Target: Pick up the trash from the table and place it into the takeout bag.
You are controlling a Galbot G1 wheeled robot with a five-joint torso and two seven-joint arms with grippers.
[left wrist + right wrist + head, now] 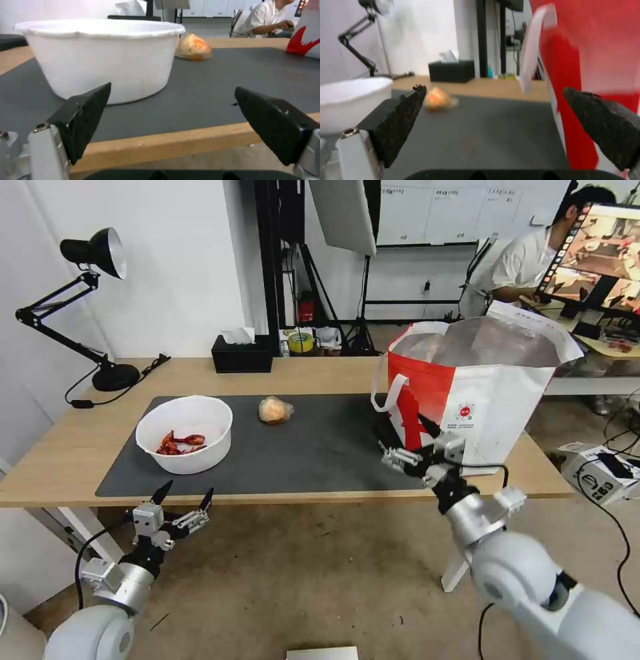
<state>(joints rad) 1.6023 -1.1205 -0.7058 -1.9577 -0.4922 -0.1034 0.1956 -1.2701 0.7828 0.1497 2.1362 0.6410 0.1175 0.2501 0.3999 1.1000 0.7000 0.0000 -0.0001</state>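
Left claw (186, 492) gapes empty before the tabletop (320, 377) edge near the white bowl (185, 433); right claw (408, 437) gapes empty beside the takeout bag (487, 400).

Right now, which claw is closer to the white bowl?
Left. The left claw hangs open just off the table's near edge, directly before the white bowl. The right claw is open by the takeout bag, far across the mat.

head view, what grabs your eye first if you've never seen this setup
The big white-and-red takeout bag standing open at the table's right end, foil lining showing. Next, the white bowl of red shells on the dark mat's left. The open right gripper is beside the bag; the open left gripper hangs before the table's edge.
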